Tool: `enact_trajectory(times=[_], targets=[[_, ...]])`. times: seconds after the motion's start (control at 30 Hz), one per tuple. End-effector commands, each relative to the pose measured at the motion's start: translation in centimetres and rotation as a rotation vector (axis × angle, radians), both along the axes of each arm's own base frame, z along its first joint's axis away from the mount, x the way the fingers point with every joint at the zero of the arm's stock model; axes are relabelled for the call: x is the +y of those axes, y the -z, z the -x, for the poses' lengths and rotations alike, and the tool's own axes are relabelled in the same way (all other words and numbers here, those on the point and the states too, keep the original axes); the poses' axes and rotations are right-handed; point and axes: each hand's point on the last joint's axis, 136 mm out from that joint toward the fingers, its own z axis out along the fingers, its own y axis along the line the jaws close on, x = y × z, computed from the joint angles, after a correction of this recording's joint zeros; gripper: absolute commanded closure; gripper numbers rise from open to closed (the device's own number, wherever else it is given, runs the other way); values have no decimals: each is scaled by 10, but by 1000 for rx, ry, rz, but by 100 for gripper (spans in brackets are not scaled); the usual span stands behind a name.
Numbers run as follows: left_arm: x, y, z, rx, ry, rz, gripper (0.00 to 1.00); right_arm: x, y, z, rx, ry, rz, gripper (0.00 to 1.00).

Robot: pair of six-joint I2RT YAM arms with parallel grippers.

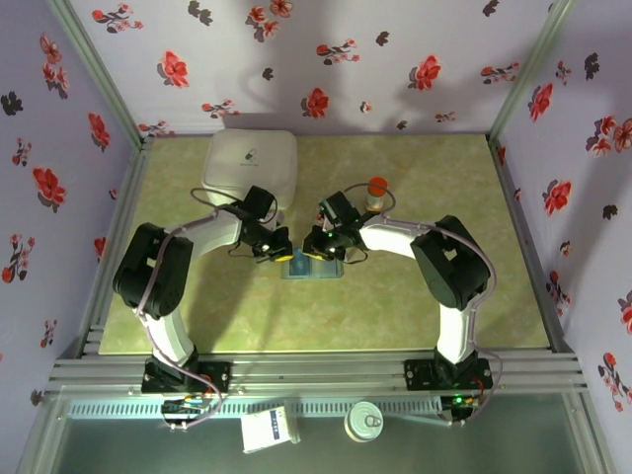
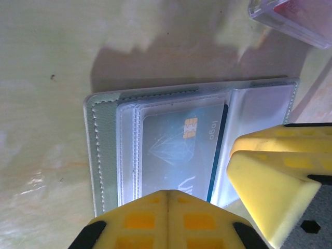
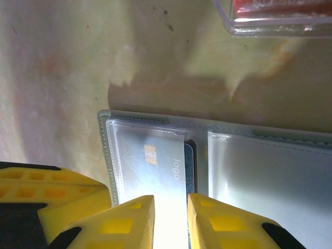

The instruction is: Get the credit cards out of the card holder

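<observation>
The card holder (image 1: 311, 270) lies open and flat on the green table, between the two arms. Its grey-green stitched edge (image 2: 102, 150) frames clear sleeves. A blue-teal credit card (image 2: 171, 142) with a gold chip sits inside the left sleeve (image 3: 155, 163). A darker card edge peeks out behind it. My left gripper (image 2: 168, 193) is shut, its tip over the card's near edge (image 1: 281, 251). My right gripper (image 3: 170, 199) stands slightly open over the sleeve's inner edge (image 1: 318, 251). Nothing is pinched between its fingers (image 2: 272, 176).
A white rounded box (image 1: 250, 163) stands at the back left, with an orange-capped bottle (image 1: 376, 191) behind the right arm. A clear case with red contents (image 3: 277, 15) lies just beyond the holder (image 2: 290, 18). Flowered walls close in three sides.
</observation>
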Motion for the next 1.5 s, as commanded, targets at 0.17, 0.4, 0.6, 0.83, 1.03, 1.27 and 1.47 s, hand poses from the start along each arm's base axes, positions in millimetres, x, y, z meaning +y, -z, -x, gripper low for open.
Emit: enact_trajectory(times=[0.17,0.4,0.6,0.83,1.03,1.27,1.47], targets=[[6,21,11,53,-4,-43,100,12,4,2,25,-12,-32,76],[8,24,12,56,-5,-51,100,10,10,5,39,-11,-18,79],[8,25,13,57,-4,-53,100,-1,17,7,38,-21,62,79],[8,19,13,45,-2,-49,100,-9,17,8,17,-27,123,79],[8,12,11,32,-5,-44,99,-8,12,5,-3,-36,129,79],[11,6,10,11,-12,-62,96,-5,-1,5,-28,-39,101,79],[17,14,11,21,-12,-96,99,-2,-3,7,-16,-42,82,79]])
